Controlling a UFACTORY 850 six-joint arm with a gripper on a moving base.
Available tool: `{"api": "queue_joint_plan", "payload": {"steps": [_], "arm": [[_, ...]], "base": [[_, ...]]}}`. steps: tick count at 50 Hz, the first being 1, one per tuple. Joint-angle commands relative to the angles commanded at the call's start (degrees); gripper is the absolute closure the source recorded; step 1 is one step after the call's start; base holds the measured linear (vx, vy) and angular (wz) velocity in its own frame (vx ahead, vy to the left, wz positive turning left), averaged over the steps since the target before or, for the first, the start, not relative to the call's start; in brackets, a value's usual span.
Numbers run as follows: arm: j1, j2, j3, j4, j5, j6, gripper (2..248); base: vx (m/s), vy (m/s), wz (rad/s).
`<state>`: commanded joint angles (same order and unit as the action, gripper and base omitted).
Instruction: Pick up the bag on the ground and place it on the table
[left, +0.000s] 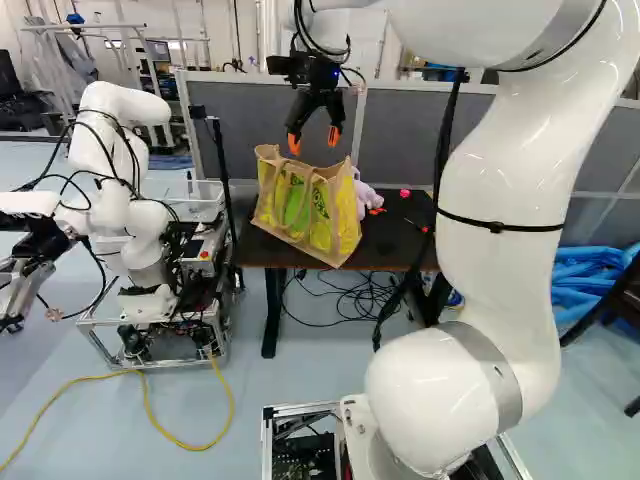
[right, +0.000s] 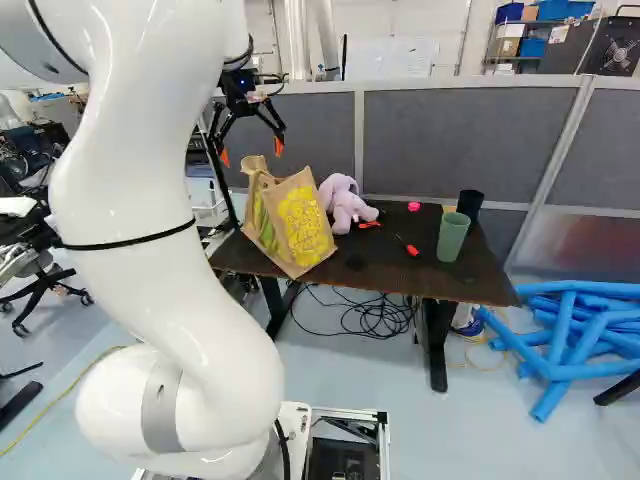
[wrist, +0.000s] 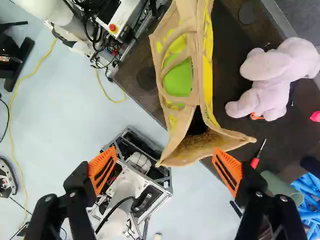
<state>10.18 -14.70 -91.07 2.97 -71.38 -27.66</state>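
White arm (left: 500, 280) raised and bent, black claw (left: 313, 140) pointing downward, fingers (wrist: 102, 171) spread apart

On the tabletop (right: 385, 268), left to right: bag (right: 305, 225), toy animal (right: 345, 206), screwdriver (right: 409, 247), cup (right: 452, 238), with another cup (right: 469, 203) just behind it.

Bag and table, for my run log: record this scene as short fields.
bag: upright on the table, top open
fingers: open, near the bag's top, not gripping it
beside bag: pale pink plush toy
further along table: red-handled screwdriver, green cup, dark cup
task state: bag placed
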Motion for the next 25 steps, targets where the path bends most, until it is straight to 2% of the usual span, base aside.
{"api": "queue_joint_plan", "payload": {"steps": [25], "arm": [[0.00, 0.00, 0.00, 0.00, 0.00, 0.00, 3]], "base": [[-0.104, -0.003, 0.003]]}}
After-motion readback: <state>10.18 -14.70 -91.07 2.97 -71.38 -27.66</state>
